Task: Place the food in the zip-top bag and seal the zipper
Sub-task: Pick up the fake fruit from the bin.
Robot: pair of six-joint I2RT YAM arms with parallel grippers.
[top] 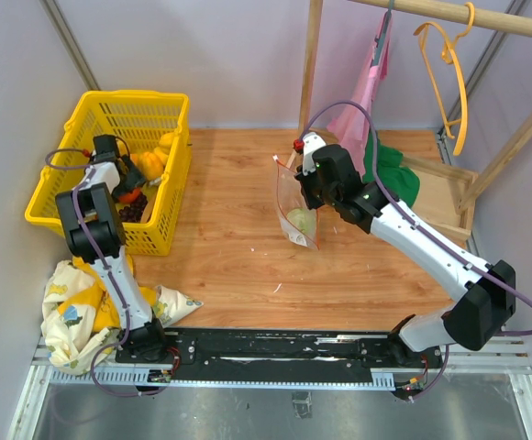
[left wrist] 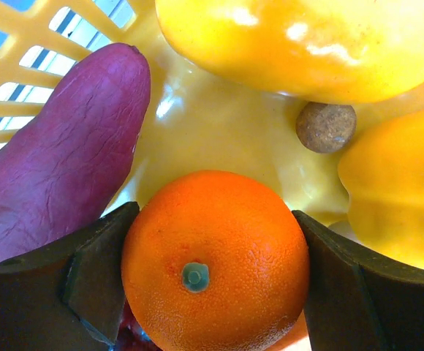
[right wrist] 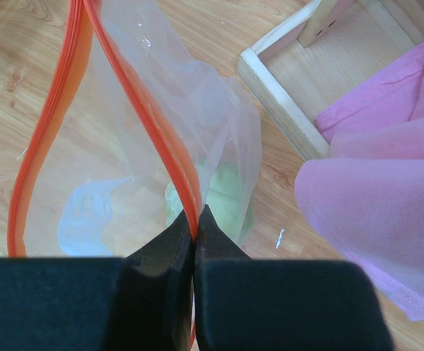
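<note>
Orange [left wrist: 216, 263] is sitting between the wide-spread fingers of the left gripper [left wrist: 212, 223], both touching it, grip uncertain; the right gripper [right wrist: 195, 219] is pinching the zipper [right wrist: 51, 117] of the zip-top bag [right wrist: 124, 168].

The zip-top bag [top: 295, 209] is clear crinkly plastic, held upright with its mouth open. Its zipper [right wrist: 135, 124], an orange-red strip, is parted into two lines that meet where the right pincer [right wrist: 195, 223] is clamped on them. One pale green food piece [right wrist: 225, 191] lies at the bag's bottom. In the yellow basket [left wrist: 22, 29] lie an orange [left wrist: 216, 256], between the fingers of the left pincer [left wrist: 216, 281], a purple sweet potato [left wrist: 58, 157] beside it, and two glossy yellow peppers [left wrist: 307, 40].
</note>
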